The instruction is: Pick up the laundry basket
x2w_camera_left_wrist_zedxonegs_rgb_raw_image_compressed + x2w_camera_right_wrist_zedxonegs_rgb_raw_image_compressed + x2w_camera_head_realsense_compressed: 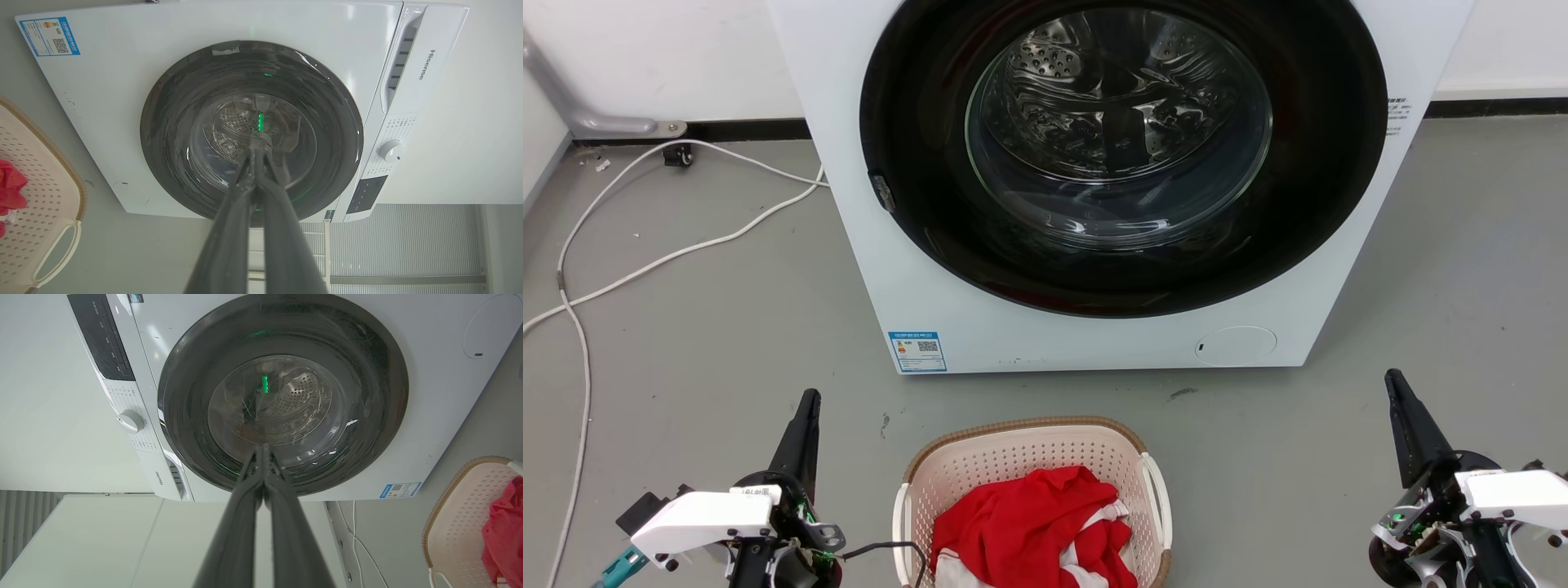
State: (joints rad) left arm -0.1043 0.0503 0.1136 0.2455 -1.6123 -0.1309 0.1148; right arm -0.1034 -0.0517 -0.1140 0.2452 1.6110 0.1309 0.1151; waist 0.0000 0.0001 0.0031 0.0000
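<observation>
We judge the laundry basket (1013, 461) light and stiff, best lifted by its white side handles (1163, 510); left end effector (809, 402) and right end effector (1393, 382) pressed together, empty.

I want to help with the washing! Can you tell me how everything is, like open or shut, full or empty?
Washing machine door: shut.
Laundry basket: upright on the floor, not yet lifted.
Red clothes: crumpled inside the basket.
Left claw: shut, holding nothing.
Right claw: shut, holding nothing.
White cable: lying loose on the floor.
</observation>
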